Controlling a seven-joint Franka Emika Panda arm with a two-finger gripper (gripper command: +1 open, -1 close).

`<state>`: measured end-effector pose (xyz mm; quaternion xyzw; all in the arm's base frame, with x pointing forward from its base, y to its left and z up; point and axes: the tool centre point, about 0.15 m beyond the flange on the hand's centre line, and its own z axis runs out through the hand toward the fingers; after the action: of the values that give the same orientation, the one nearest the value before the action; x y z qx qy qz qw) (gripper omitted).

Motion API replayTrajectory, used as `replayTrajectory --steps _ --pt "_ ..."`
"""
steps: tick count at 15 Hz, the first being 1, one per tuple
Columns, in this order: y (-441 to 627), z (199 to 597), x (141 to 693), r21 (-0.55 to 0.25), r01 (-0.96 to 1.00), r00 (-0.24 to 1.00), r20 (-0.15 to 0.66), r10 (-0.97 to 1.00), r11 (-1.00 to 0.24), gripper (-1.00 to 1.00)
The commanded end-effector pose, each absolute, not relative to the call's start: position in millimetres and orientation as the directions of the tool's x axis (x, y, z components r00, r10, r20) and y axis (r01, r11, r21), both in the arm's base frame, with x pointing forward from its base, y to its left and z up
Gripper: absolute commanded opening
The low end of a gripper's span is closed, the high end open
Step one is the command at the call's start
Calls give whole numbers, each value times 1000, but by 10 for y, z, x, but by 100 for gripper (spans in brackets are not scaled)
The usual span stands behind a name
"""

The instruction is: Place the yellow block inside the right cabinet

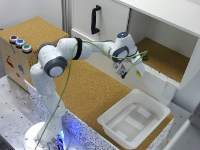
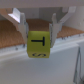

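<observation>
A: At the front edge of the right cabinet (image 1: 162, 52), just outside its open face, the Panda arm (image 1: 75, 50) reaches out from its base near the front of the table. The upper link lies nearly level, the wrist bends downward, and the gripper (image 1: 131, 73) hangs tilted over the cork-topped counter (image 1: 85, 90).

B: And the fingers?

A: Pinched on the yellow block (image 2: 38, 44). In the wrist view the two fingers (image 2: 23, 27) press its opposite sides, and the cube hangs between them, clear of any surface.

B: Can you see that from outside?

A: Barely. The exterior view shows only a small yellow-green speck (image 1: 138, 74) at the fingertips, too small to read. The wrist view shows a black T-shaped mark on one face and another dark mark on the face below.

B: What does the exterior view add?

A: The setting: the cabinet's cork floor beyond the gripper, the white door with black handle (image 1: 95, 19) toward the exterior view's left, and a white plastic tray (image 1: 134, 119) at the counter's near corner, below the gripper.
</observation>
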<state>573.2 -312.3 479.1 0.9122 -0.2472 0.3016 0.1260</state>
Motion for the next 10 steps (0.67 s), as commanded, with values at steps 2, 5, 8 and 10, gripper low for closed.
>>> replayTrajectory --steps 2,5,8,10 --pt "-3417 5045 6549 27 -399 742 597 -305 -917 -100" --pt "-3468 5011 6806 88 -318 751 631 -195 -944 -100" --pt "-3466 4927 6972 100 -209 749 656 -93 -973 -100" --pt "-3465 4881 7066 101 -201 761 643 -91 -974 100"
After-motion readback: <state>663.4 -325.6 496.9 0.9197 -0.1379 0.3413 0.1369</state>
